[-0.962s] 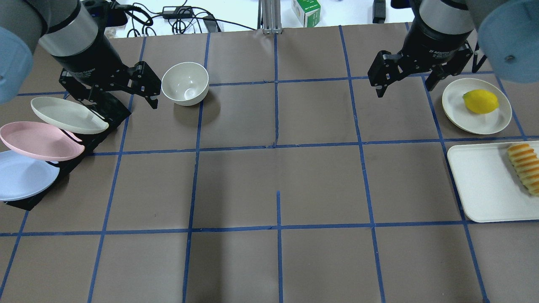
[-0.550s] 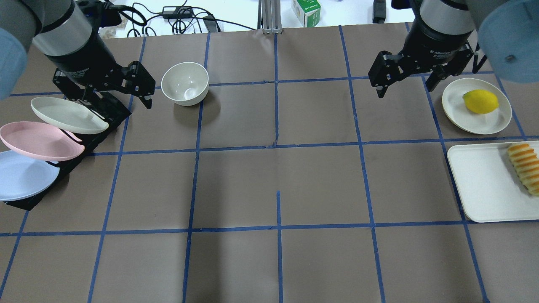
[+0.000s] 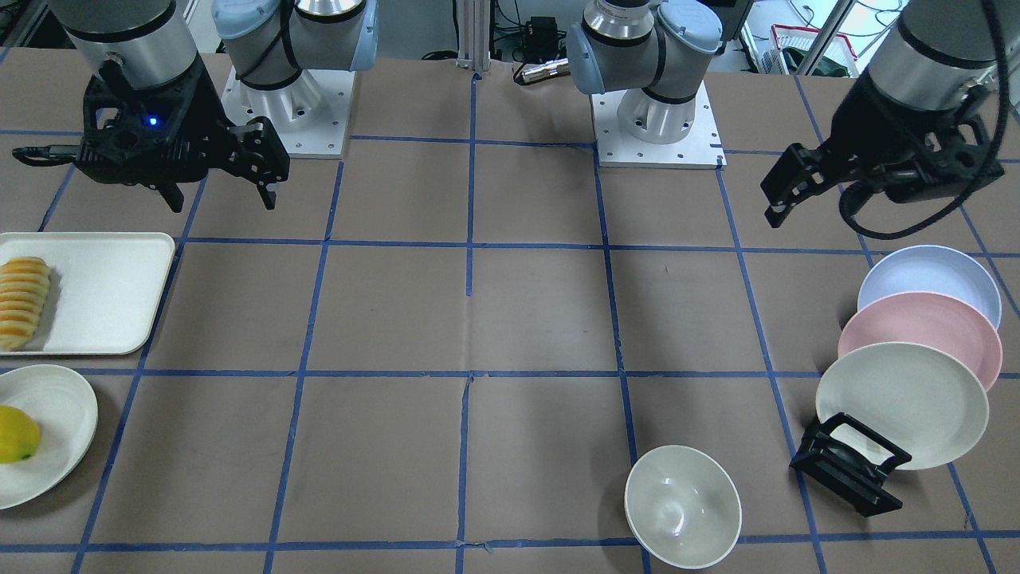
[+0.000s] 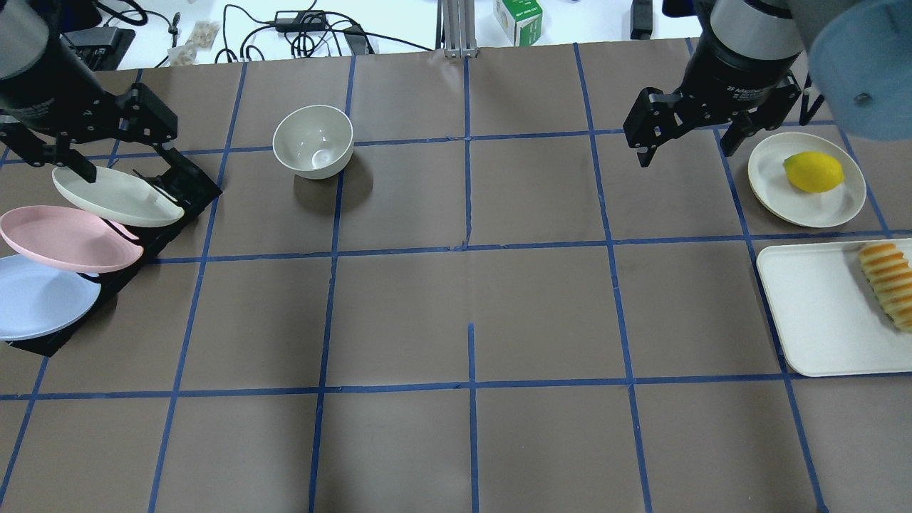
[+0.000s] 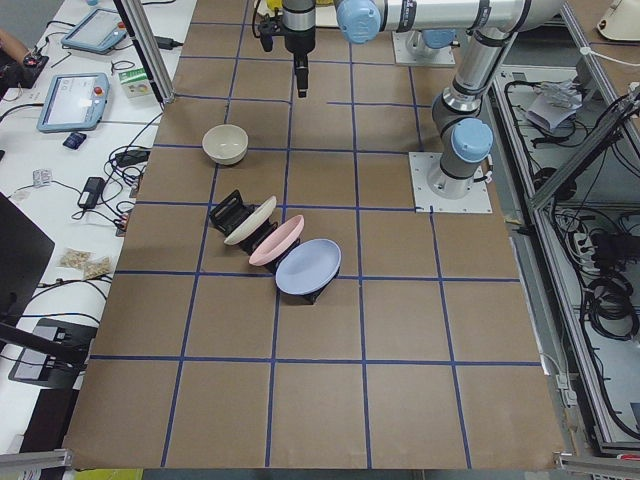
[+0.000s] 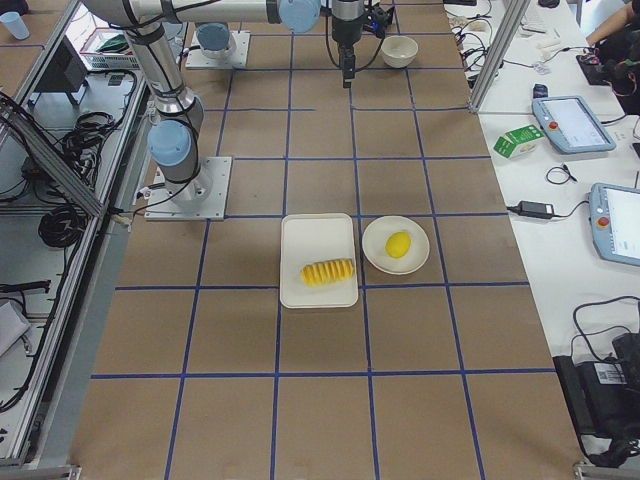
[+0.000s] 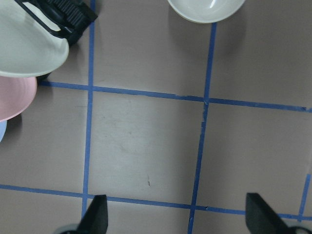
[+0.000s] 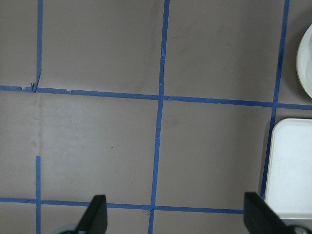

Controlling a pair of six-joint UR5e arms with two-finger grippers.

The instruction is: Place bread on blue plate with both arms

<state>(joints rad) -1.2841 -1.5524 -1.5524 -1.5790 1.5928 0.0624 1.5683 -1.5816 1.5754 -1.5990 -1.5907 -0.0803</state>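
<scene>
The bread (image 4: 887,283), a ribbed golden loaf, lies on the right part of a white tray (image 4: 819,313); it also shows in the front-facing view (image 3: 22,301). The blue plate (image 4: 35,299) leans in the nearest slot of a black rack at the left edge, and shows in the front-facing view (image 3: 928,275). My left gripper (image 4: 128,162) is open and empty, hovering high over bare table, right of the rack. My right gripper (image 4: 686,153) is open and empty above the table, left of the lemon plate and the tray.
The rack (image 4: 178,185) also holds a pink plate (image 4: 68,237) and a cream plate (image 4: 114,194). A white bowl (image 4: 313,141) stands right of the rack. A lemon (image 4: 813,172) sits on a small cream plate behind the tray.
My left gripper has moved left, from beside the bowl to over bare table right of the rack. My right gripper has hardly moved. Both stay open.
</scene>
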